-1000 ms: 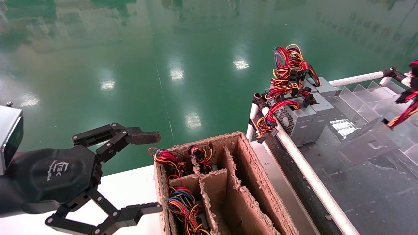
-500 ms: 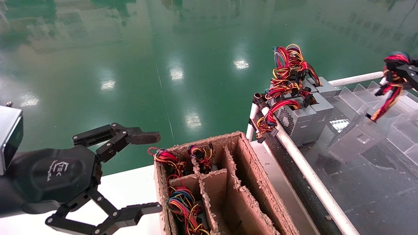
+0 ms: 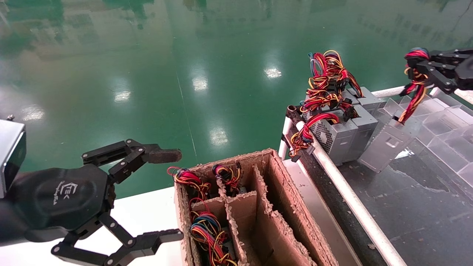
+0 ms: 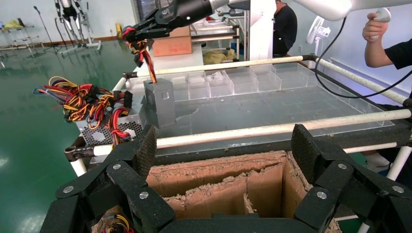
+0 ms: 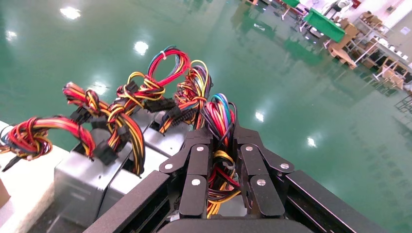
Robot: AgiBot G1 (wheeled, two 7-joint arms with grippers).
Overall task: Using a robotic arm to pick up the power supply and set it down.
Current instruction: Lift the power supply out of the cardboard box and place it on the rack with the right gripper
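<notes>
My right gripper [image 3: 420,62] is shut on the red, yellow and black wire bundle [image 5: 218,116] of a grey power supply [image 3: 386,145]. The box hangs tilted from those wires, just right of the other supplies, its lower corner at the dark table [image 3: 406,214]; whether it touches I cannot tell. The left wrist view shows the same hanging box [image 4: 163,99] under the right gripper [image 4: 142,30]. My left gripper [image 3: 180,194] stays open at the near left, beside the cardboard box, with nothing between its fingers [image 4: 144,150].
Several more power supplies [image 3: 343,131] with tangled wires stand at the table's far left corner. A brown cardboard divider box [image 3: 281,221] holds wire bundles. White pipe rails [image 3: 343,190] edge the table. Clear plastic dividers [image 3: 443,122] sit at the back right. A person [image 4: 388,43] stands beyond.
The right gripper has sunk slightly and moved left and away with the wire bundle. The hanging power supply has swung left, close to the row of other supplies. The left gripper has not moved.
</notes>
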